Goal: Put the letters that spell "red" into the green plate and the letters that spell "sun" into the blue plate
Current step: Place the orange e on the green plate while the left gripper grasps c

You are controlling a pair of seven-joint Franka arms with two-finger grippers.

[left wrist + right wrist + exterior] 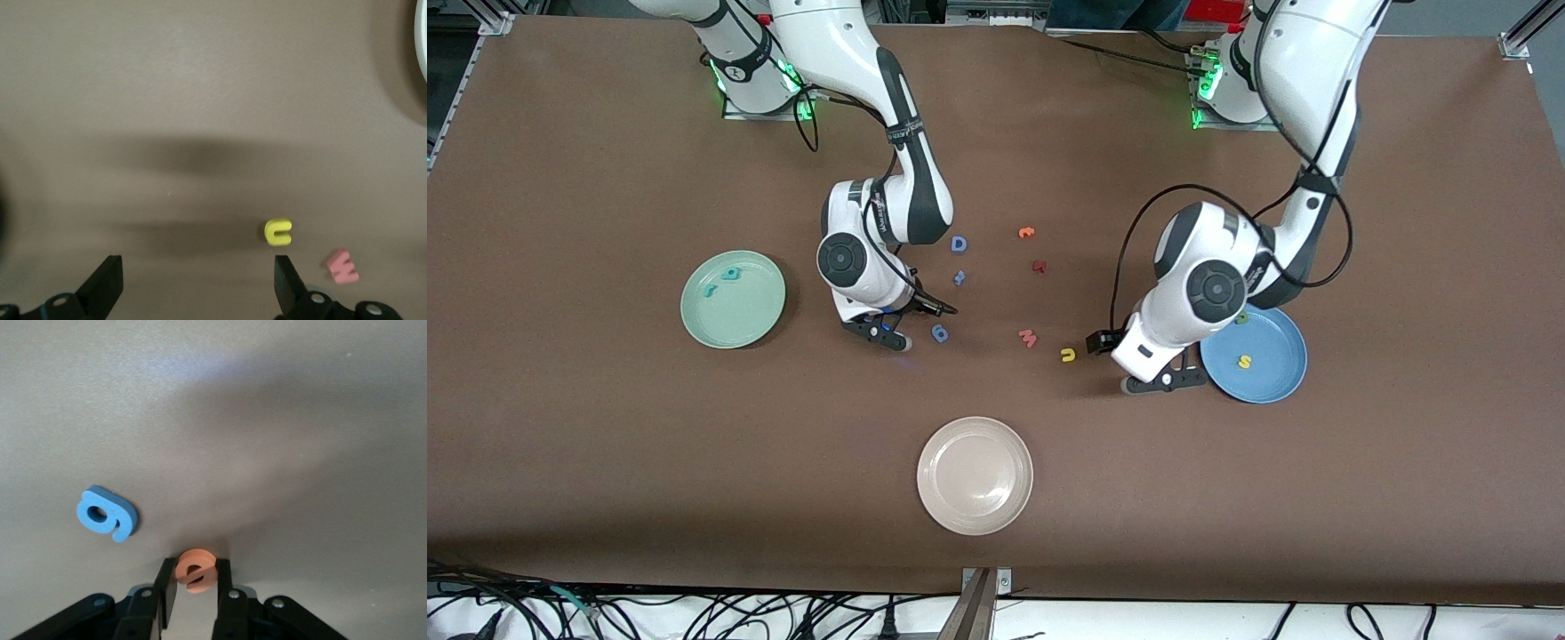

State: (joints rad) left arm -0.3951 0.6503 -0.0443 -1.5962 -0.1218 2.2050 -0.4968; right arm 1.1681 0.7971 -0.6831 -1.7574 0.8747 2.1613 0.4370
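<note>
Open brown table (605,444) surrounds the white plate (975,475).

Right gripper (193,590): low beside the blue looped letter (107,513), fingers closed on the orange "e" (195,570).

Left gripper (198,283): fingers spread wide, empty, well above the table beside the blue plate (1276,373); yellow "n" (278,232) lies near one fingertip.

Green plate (760,316) holds two teal letters.

Two letters (721,281) in green plate (760,316)

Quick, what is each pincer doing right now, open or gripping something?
Left pincer: open, holding nothing, well above the table near the yellow letter.
Right pincer: closed on the orange "e".
</note>
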